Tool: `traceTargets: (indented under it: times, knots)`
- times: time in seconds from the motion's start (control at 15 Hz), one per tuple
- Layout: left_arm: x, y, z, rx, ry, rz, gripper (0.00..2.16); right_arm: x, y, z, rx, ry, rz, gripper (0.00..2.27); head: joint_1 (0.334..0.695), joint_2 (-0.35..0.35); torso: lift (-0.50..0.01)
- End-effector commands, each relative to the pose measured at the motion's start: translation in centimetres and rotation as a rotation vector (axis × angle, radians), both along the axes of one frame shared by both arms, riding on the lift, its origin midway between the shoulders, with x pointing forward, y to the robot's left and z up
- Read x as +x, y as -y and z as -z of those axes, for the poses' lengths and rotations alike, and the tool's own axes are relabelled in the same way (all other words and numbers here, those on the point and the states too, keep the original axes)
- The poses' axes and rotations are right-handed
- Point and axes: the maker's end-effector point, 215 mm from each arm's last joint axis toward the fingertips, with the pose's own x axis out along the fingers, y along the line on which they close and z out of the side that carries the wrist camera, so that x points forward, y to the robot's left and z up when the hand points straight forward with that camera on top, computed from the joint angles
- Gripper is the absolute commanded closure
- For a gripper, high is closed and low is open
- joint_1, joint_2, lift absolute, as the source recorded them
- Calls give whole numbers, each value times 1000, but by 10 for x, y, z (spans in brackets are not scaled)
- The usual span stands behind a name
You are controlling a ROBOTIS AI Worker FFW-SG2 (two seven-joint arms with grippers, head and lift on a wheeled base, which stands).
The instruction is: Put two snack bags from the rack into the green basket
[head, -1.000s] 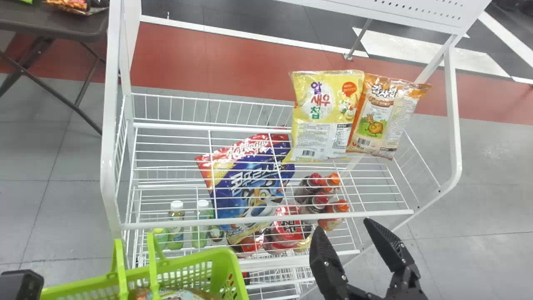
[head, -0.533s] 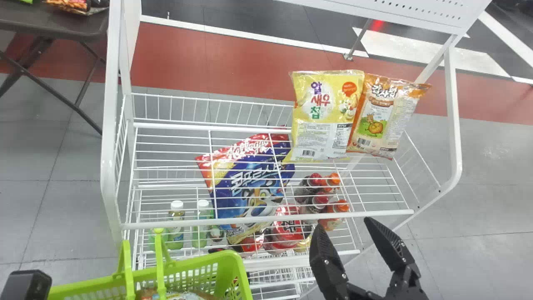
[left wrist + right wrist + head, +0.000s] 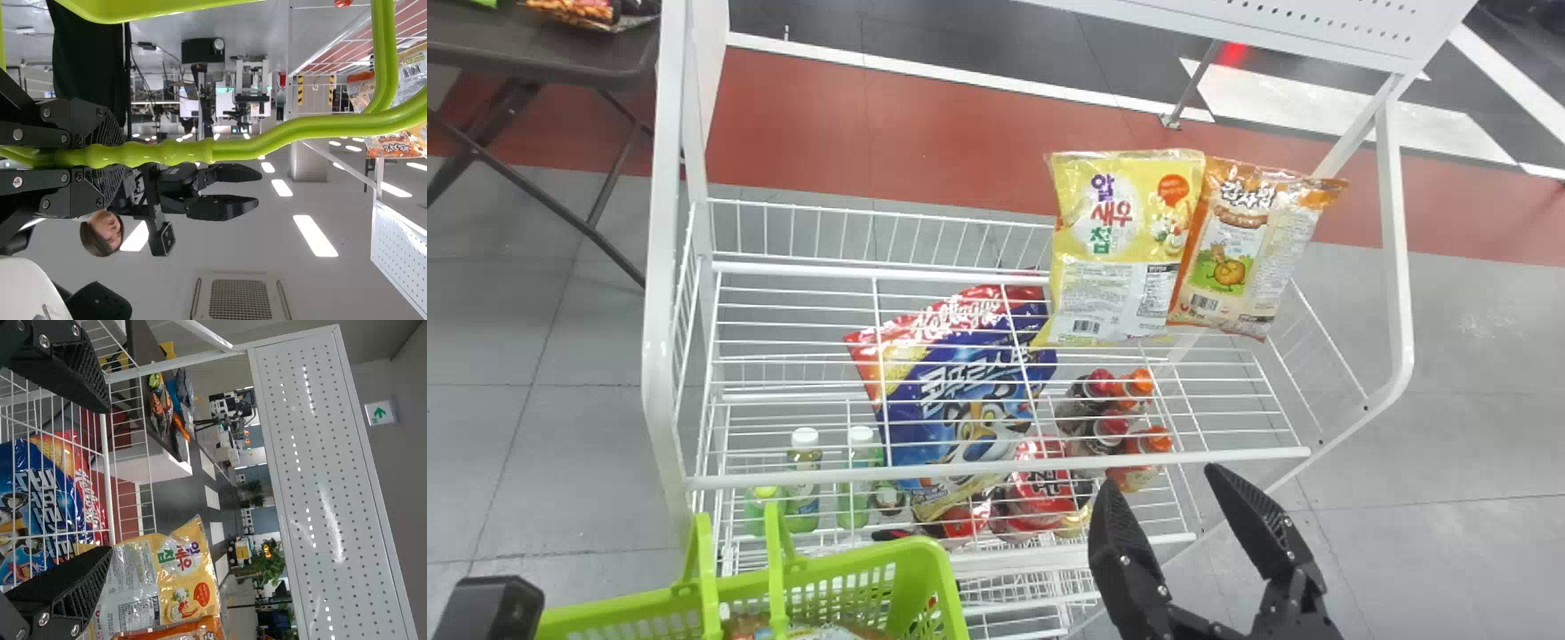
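Two bags to fetch, with the right gripper spread and waiting on the near side

Find the yellow snack bag and the orange snack bag propped side by side, edges meeting, at the far right of the white rack. Take the right gripper as the nearer by far: parted, empty, well short of both. From there, look forward and slightly left for the yellow bag, forward and slightly right for the orange. Note long axes running roughly upright, broad faces towards the robot, tops leaning back. Probably needs a forward reach over the front rail, then a pinch at a top or side edge, since closing across the full width looks awkward; could crumple or knock the neighbour over.

In the left wrist view, read the left gripper as clamped round the handle. Turn to the head view for the green basket at the front left, with a packet inside; cannot tell whether to count that towards the two. Use the right wrist view for the depth: sets both bags beyond the spread fingers, under a perforated panel
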Motion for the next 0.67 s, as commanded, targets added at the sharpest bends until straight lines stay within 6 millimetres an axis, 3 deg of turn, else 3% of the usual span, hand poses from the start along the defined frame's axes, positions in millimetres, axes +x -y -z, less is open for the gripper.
traceTargets:
  times: [0.0, 0.6]
  knots:
    - [-2, 0, 0, 3, 0, 2, 1355, 0, 0, -2, -1, 4, -2, 70, 695, -350, -4]
    - [-9, 0, -2, 8, 3, 2, 1355, -3, 0, -8, 2, 20, 0, 46, 695, -350, -4]
